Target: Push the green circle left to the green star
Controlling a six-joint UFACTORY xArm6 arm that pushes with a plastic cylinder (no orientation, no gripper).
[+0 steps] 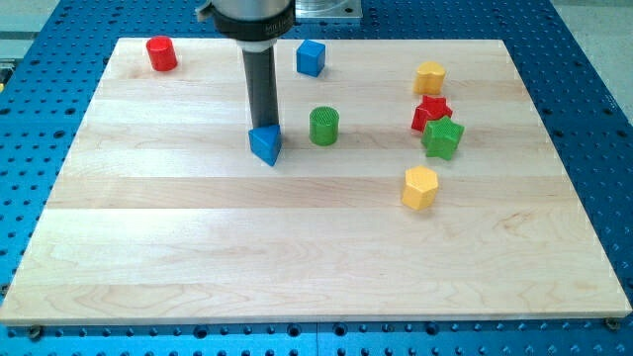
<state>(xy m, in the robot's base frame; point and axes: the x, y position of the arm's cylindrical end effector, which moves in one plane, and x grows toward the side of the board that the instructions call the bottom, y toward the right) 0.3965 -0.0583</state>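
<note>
My tip (264,127), a bare rod end effector grasping nothing, touches the blue triangular block (266,144). Just to its right on the wooden desk (297,247) stands the green circle (323,126), seemingly light, rigid, easily slid by its side. Farther right: the green star (442,137). No containers appear.

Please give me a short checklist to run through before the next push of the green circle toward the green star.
1. My tip in view: ok.
2. Tip touching the green circle: not ok; it stands to the circle's left, at the blue triangular block.
3. Tip on the circle's side away from the green star: ok.
4. Star's direction matches the task: ok; it lies to the view's right.
5. Path between circle and star free: ok.
</note>
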